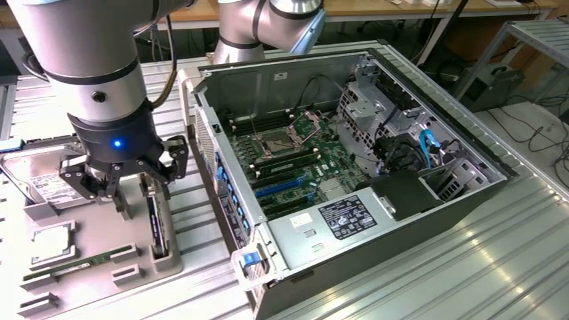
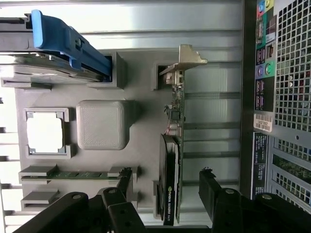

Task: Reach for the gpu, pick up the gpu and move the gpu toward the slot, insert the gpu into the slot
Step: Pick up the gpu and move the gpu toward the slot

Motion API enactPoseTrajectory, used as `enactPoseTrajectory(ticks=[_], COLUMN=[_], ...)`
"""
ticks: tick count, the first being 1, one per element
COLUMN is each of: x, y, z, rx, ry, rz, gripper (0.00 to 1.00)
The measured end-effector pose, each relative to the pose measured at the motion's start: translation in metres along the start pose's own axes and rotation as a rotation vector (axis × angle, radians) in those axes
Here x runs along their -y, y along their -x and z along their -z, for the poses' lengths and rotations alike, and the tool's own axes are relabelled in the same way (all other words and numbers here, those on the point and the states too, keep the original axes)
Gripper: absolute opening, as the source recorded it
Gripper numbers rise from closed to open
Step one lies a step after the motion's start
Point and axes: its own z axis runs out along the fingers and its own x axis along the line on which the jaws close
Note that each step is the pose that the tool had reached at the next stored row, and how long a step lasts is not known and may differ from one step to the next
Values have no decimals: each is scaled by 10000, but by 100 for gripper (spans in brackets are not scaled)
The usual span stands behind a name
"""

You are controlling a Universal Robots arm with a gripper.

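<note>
**One released claw (image 1: 140, 197) poised over one flat green circuit-board gpu (image 1: 158, 227) with black fan and silver end bracket.**
The gpu (image 2: 171, 165) stands on edge in one grey moulded tray (image 1: 98, 233) at the lower left of the exterior view, on the ribbed metal worktop (image 1: 498, 267). Two black fingers (image 2: 209, 187) of the claw (image 2: 166, 178) flank it, spread wide and touching neither face. The tray also holds one green memory stick (image 1: 76, 263), one square silver processor (image 1: 53, 243) and one silver hard drive (image 1: 40, 183). One open black computer case (image 1: 400, 267) lies just beside it.
</note>
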Motion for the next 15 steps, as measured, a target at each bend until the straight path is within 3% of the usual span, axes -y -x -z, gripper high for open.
enactPoseTrajectory(ticks=[15], x=[-7], y=[31], z=[-169], rx=[-2], ry=[-14], rz=[10], gripper=[66])
